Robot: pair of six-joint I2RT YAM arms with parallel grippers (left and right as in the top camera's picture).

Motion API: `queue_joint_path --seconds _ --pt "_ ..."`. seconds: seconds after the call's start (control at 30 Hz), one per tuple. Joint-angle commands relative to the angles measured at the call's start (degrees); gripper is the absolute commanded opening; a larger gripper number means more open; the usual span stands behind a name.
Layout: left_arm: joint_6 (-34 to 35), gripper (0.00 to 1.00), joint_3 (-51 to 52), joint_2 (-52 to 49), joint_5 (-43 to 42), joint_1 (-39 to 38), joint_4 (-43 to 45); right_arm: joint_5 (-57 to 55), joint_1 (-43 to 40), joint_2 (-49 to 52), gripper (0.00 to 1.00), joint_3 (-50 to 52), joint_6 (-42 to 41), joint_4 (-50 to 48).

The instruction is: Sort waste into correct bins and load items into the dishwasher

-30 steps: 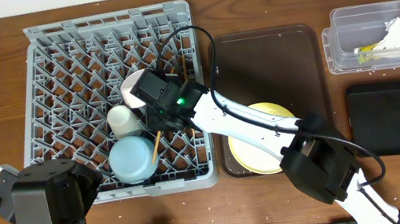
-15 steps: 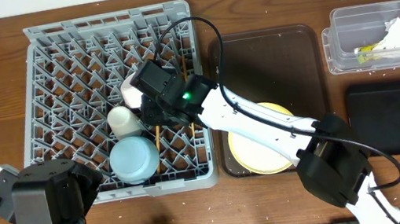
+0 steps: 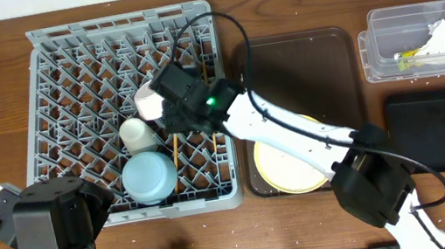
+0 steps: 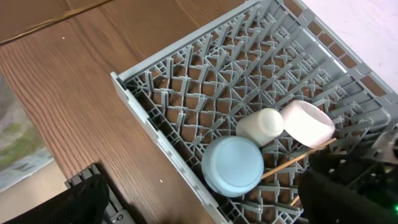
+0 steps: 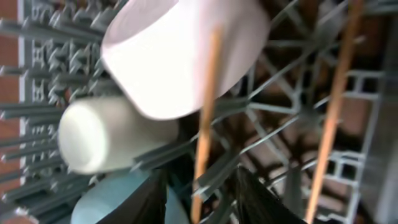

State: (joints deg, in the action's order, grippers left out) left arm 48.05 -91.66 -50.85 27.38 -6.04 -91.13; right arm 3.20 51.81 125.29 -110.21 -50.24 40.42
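- Grey rack (image 3: 60, 43), left: blue cup (image 3: 147, 176), white cup (image 3: 137, 134) and bowl (image 3: 146, 100) sit together in its near-right part, with chopsticks (image 3: 176, 153) beside them.
- Right gripper (image 5: 202, 199) over the chopsticks: fingers apart, one stick between them, apparently untouched.
- Left gripper (image 4: 205, 214), near left: fingers spread wide, nothing held.
- Plate (image 3: 287, 172): on tray (image 3: 301, 60).
- Napkin (image 3: 442, 40): in clear tub (image 3: 376, 31), far right, with black bin (image 3: 444, 131) nearer.

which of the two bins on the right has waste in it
The clear plastic tub, farther from the robot: a crumpled white napkin with a yellow-green scrap lies inside. The flat black bin nearer the robot looks empty.
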Motion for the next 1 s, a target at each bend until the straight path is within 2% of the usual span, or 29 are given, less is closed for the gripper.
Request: queue_joint_path --seconds 0.0,0.4,0.97 --pt "0.5 0.98 -0.5 0.0 0.7 0.3 -0.1 -2.6 -1.2 -0.8 0.33 -0.7 2.0 -1.4" --pt "0.5 0.98 -0.5 0.0 0.7 0.3 -0.1 -3.5 1.3 3.0 0.28 -0.7 1.0 -5.9" --pt "0.5 0.98 -0.5 0.0 0.7 0.3 -0.1 -5.5 2.2 6.3 0.26 -0.7 -2.0 -4.9"
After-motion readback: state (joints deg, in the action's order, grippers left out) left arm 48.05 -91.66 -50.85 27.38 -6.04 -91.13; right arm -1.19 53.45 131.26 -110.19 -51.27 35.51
